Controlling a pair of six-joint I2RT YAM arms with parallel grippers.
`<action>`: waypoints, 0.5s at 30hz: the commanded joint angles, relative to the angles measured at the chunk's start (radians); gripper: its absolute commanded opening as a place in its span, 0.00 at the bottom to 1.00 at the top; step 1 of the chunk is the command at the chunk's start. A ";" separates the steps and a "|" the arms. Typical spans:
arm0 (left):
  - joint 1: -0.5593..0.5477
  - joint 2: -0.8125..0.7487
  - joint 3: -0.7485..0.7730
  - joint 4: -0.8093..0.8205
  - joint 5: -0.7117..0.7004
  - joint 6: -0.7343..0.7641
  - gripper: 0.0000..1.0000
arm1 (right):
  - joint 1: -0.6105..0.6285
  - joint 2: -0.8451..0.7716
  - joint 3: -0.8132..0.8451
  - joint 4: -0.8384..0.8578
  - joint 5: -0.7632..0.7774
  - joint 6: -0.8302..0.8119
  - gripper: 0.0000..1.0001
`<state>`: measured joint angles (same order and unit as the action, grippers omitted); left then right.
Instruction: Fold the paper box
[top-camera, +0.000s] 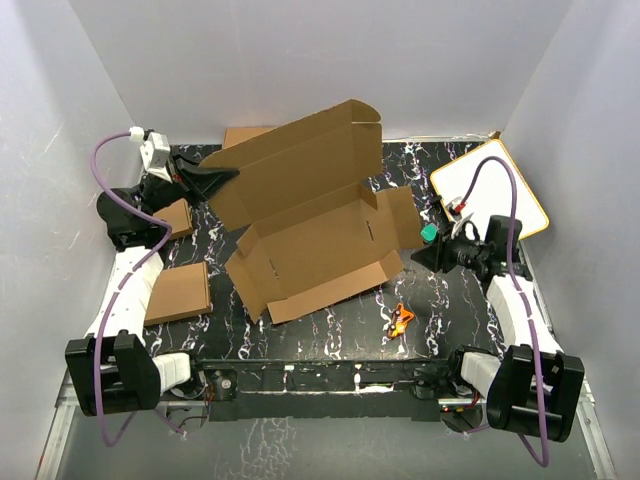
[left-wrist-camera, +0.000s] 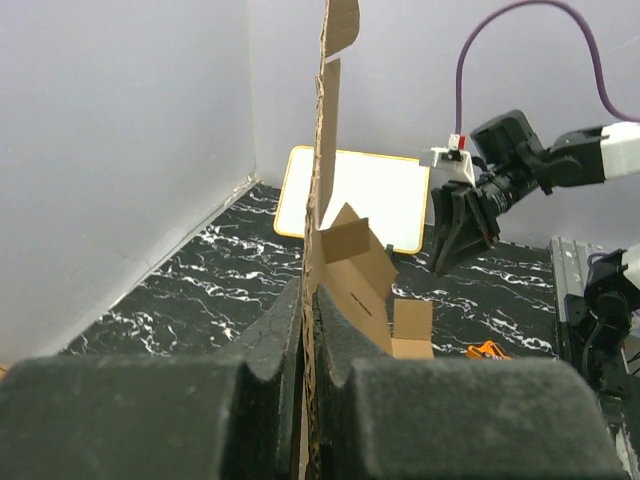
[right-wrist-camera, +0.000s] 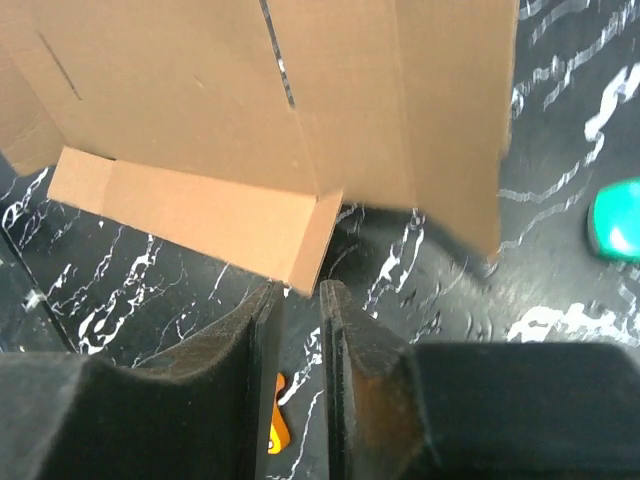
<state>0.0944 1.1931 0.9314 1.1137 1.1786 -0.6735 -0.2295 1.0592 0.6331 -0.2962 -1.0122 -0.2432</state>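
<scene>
The paper box is a brown die-cut sheet in the middle of the table, partly folded, with low walls up and its large lid panel raised toward the back. My left gripper is shut on the left edge of that lid panel; the left wrist view shows the cardboard edge-on between the pads of the gripper. My right gripper is just right of the box's right flap. In the right wrist view it is open by a narrow gap and empty, with a corner of the box just above the tips.
Small ready-made cardboard boxes sit at the left and at the back. A white board with tan rim leans at the right. A teal object lies by the right gripper and an orange object in front of the box.
</scene>
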 joint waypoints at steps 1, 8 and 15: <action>0.002 -0.041 -0.021 -0.037 -0.093 0.064 0.00 | 0.000 -0.020 -0.050 0.248 0.122 0.145 0.23; 0.001 -0.073 -0.052 -0.125 -0.115 0.128 0.00 | 0.097 0.139 0.002 0.260 0.274 0.055 0.15; 0.000 -0.078 -0.054 -0.143 -0.116 0.132 0.00 | 0.204 0.295 0.091 0.233 0.464 -0.026 0.13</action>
<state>0.0944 1.1530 0.8749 0.9604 1.0901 -0.5591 -0.0570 1.3003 0.6449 -0.1223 -0.6758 -0.2054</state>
